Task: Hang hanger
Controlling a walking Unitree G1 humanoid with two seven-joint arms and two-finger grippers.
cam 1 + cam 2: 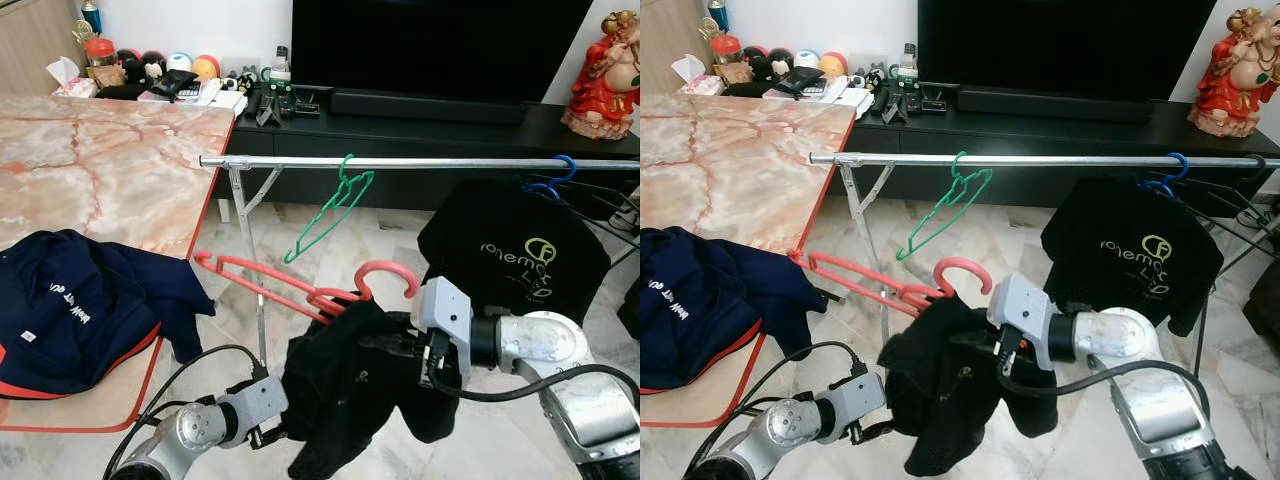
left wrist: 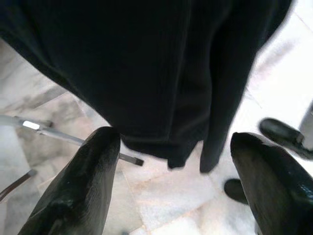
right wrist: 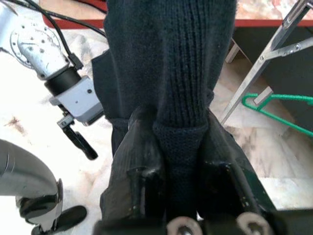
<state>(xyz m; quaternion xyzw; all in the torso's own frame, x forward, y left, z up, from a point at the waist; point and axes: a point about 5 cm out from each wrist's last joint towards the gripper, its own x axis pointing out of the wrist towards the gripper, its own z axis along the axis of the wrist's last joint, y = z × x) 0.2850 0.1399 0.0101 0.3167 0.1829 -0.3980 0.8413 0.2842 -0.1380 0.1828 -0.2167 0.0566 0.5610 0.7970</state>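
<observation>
Carrying the red hanger (image 1: 300, 285) with a black garment (image 1: 345, 385) draped on it, we are clenching the right pincer (image 3: 181, 147) on the knit fabric below the rail (image 1: 420, 162). Our left pincer (image 2: 171, 186) is hanging released just beside the hem. We are judging the lift as midway: next, the hook needs raising over the rail between the green hanger (image 1: 330, 215) and the black shirt (image 1: 515, 255), whose print we are reading only partly, perhaps "ronemac".
</observation>
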